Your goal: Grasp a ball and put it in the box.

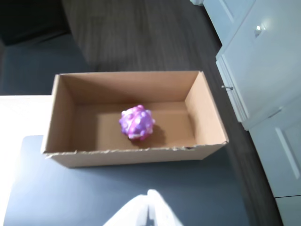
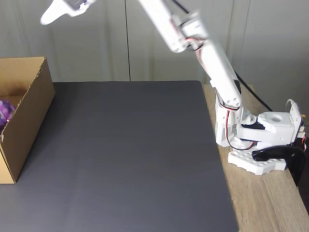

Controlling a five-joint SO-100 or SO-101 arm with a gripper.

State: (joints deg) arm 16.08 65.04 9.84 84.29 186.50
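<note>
The knobbly pink, purple and white ball [image 1: 137, 123] lies on the floor of the brown cardboard box [image 1: 66, 157], about in its middle. In the fixed view a sliver of the ball [image 2: 6, 112] shows inside the box [image 2: 30, 116] at the left edge. My white gripper [image 1: 149, 197] pokes up from the bottom of the wrist view, its fingers pressed together with nothing between them, short of the box's near wall. The fixed view has the gripper [image 2: 46, 18] high in the air at the top left, above and right of the box.
The box stands at the left end of a dark grey mat [image 2: 125, 154] on a wooden table [image 2: 270, 203]. The arm's base [image 2: 263, 145] sits at the table's right side. White cabinets [image 1: 268, 70] and dark floor lie beyond the box.
</note>
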